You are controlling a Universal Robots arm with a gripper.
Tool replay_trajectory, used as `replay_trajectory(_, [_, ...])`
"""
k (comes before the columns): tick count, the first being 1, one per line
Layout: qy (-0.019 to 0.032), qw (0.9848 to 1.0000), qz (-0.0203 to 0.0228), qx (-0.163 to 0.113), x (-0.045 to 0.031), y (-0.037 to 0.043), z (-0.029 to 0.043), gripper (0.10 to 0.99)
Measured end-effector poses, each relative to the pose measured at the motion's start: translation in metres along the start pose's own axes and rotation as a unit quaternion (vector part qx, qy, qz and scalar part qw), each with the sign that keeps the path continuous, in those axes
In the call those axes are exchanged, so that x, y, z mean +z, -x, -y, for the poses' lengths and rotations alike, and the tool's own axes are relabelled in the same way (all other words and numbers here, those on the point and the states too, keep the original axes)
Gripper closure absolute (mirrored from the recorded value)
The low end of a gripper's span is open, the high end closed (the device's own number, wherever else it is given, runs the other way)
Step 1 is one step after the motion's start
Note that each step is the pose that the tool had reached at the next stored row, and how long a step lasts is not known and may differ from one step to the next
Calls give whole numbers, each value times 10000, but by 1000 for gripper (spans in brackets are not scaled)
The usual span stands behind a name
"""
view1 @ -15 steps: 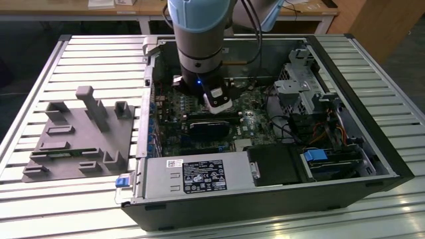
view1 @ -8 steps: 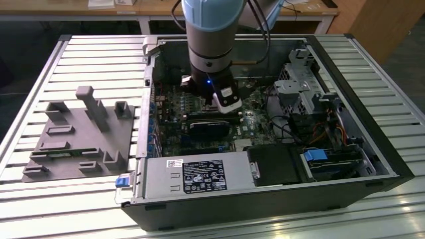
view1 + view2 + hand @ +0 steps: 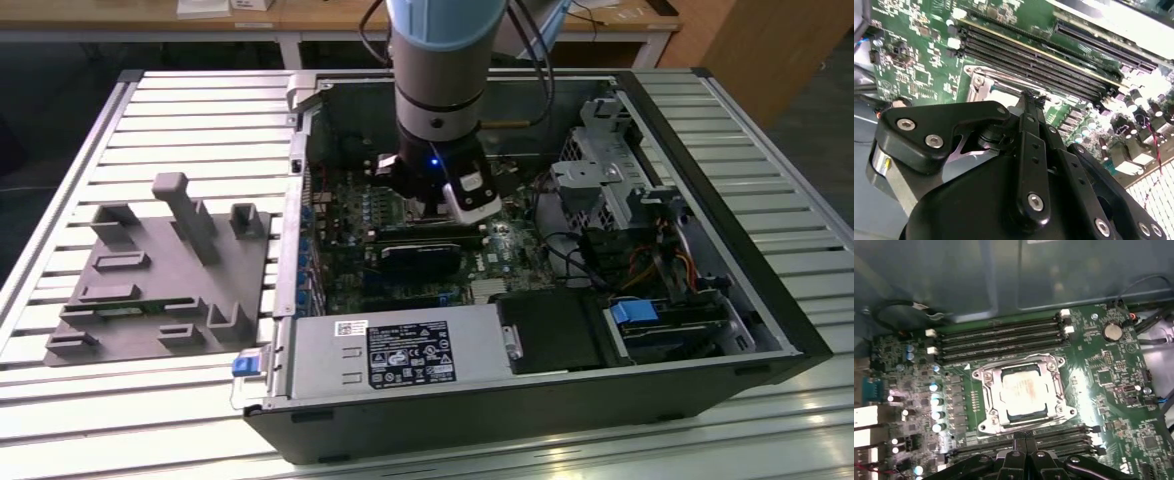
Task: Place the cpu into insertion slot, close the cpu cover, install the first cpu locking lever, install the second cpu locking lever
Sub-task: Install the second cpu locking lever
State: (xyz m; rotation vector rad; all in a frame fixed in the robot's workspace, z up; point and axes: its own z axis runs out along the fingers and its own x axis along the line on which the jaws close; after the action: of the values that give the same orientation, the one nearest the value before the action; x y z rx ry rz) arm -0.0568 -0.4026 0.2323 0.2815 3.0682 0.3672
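Observation:
The cpu [image 3: 1021, 392], a silvery square chip, lies flat in the insertion slot [image 3: 1004, 416], whose dark edge shows around it. The cpu cover [image 3: 1061, 390], a thin silver frame, lies down over the chip's edges; one corner of it shows as the cover [image 3: 975, 81] in the second wrist view. My gripper [image 3: 1025, 439] is shut with nothing between its black fingers, and its tips hover just beside one edge of the socket, over the memory slots there. In the exterior view my gripper [image 3: 461, 215] hangs inside the open computer case, above the motherboard [image 3: 514, 255].
Long black memory slots [image 3: 999, 337] flank the socket on two sides. A coin battery [image 3: 1112, 331] and loose cables [image 3: 901, 307] lie near the board's edges. The case [image 3: 747, 200] holds a power supply [image 3: 400, 350] and a drive cage [image 3: 601, 180]. A grey fixture [image 3: 147, 270] stands at the exterior view's left.

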Motion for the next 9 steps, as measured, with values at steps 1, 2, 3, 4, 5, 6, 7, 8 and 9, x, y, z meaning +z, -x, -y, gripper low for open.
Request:
replay_trajectory(1, [-22, 10000, 4, -1, 3, 11, -12, 984])
replay_trajectory(2, [-41, 10000, 8, -2, 8, 19, -28, 984])
replay_trajectory(3, [-60, 10000, 11, -3, 12, 25, -47, 984])
replay_trajectory(4, [-81, 10000, 14, -4, 17, 29, -69, 984])
replay_trajectory(5, [-102, 9999, 18, -6, 23, 32, -93, 984])
replay_trajectory(6, [-127, 9999, 22, -8, 29, 34, -117, 984])
replay_trajectory(7, [-158, 9999, 28, -10, 35, 36, -139, 984])
replay_trajectory(8, [-192, 9998, 34, -12, 40, 38, -161, 984])
replay_trajectory(9, [-228, 9997, 40, -13, 46, 40, -186, 984])
